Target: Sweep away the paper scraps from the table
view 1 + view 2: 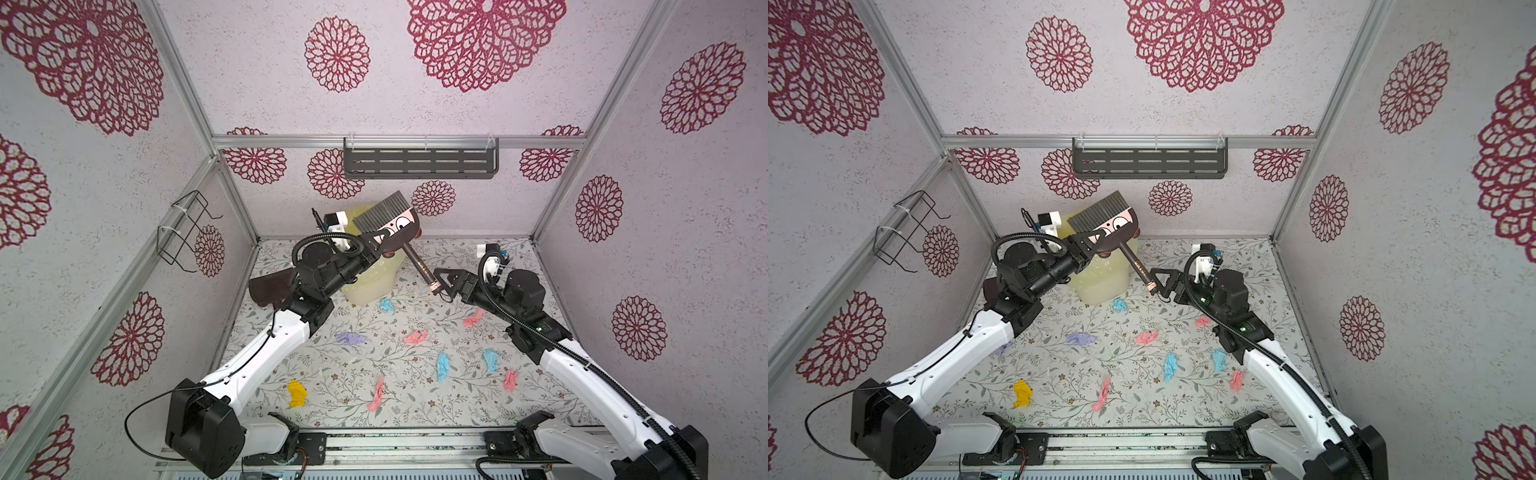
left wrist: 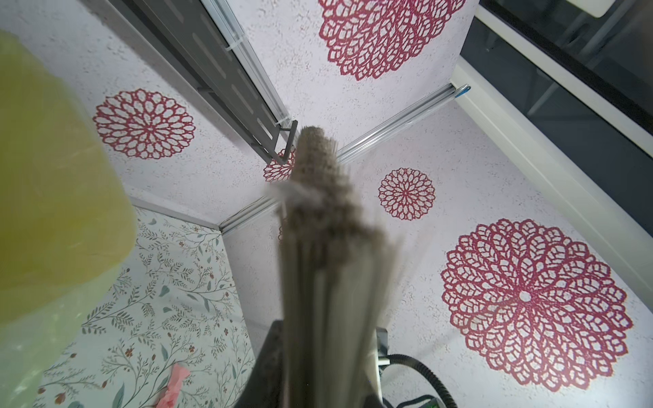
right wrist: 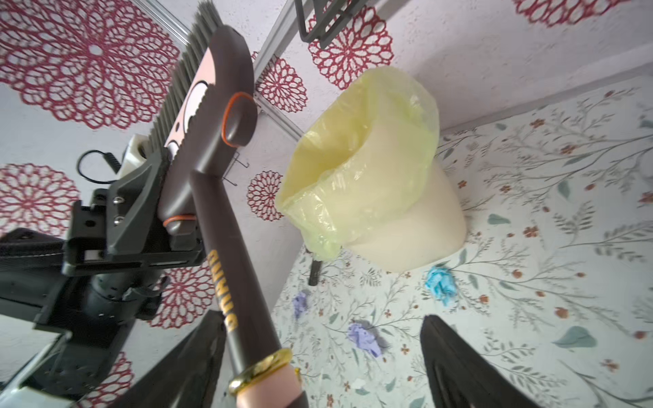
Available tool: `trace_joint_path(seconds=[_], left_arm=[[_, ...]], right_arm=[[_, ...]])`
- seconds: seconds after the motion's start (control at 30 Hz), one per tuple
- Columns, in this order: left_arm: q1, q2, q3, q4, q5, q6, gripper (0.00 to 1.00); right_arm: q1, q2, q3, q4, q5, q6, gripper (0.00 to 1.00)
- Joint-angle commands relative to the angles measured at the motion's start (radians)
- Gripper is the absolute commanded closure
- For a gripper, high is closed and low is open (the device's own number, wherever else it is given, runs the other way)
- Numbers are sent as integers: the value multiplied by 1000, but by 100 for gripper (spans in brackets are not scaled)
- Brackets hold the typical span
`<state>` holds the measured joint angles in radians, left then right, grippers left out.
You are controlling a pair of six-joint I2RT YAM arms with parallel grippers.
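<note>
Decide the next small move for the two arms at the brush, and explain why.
Probably close the right gripper on the brush handle: its fingers stand open around the handle end, while the left gripper clamps only the head, bristles up, and the paper scraps lie unswept on the table.

dustpan: mostly hidden behind left arm | brush: bristles blurred | right pincer: cut by edge
</note>
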<state>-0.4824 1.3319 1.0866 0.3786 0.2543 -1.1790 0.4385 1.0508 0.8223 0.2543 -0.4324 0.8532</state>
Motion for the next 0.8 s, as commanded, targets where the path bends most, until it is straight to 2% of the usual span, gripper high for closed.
trace_joint_path(seconds=[0.0, 0.23, 0.43, 0.77], left_arm=[[1, -16, -23, 184, -45, -40, 100], [1, 5, -35, 269, -54, -83, 100], [1, 15, -36, 292, -52, -96, 100], [1, 22, -42, 286, -56, -88, 100]], right_arm=[[-11, -19, -23, 357, -106, 195, 11], [-11, 43, -76, 570, -163, 316, 11], [-11, 85, -74, 629, -172, 339, 14], [-8, 123, -61, 707, -177, 387, 32]])
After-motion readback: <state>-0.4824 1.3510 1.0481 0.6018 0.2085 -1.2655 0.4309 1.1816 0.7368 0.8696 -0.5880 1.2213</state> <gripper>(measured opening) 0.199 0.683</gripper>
